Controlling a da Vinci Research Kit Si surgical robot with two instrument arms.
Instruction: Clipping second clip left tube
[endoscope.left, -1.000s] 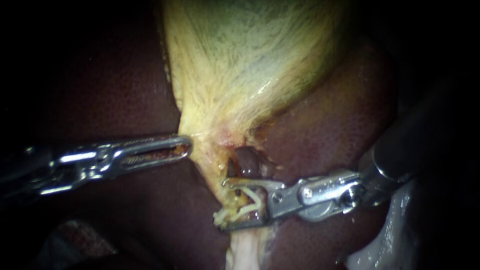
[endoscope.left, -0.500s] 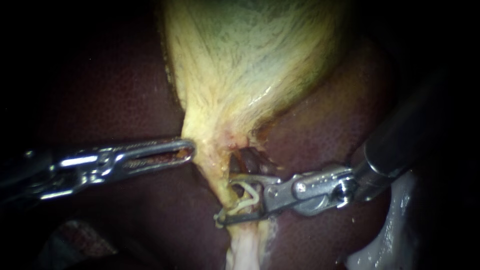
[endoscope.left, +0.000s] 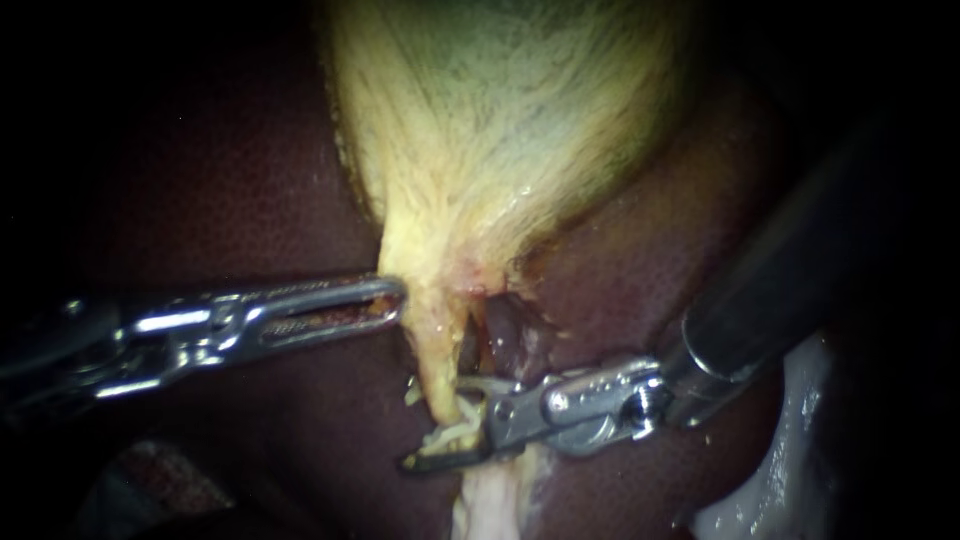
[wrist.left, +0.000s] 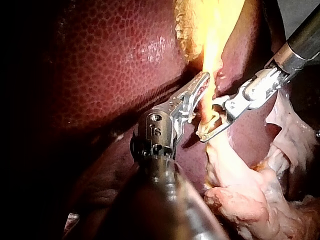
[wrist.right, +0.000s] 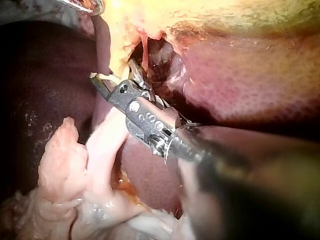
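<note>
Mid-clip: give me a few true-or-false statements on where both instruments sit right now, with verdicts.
1. The right instrument holds a whitish clip astride the pale tube. True.
2. The left instrument is well clear of all tissue. False: its tip lies against the pale tissue just below the gallbladder.
3. The two instruments cross. False: they sit apart, on opposite sides of the tube.
4. Dark liver flanks the gallbladder on both sides. True.

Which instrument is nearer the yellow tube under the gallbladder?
Right. The right instrument straddles the tube with a white clip between its jaws; the left instrument lies beside it, up toward the gallbladder.
</note>
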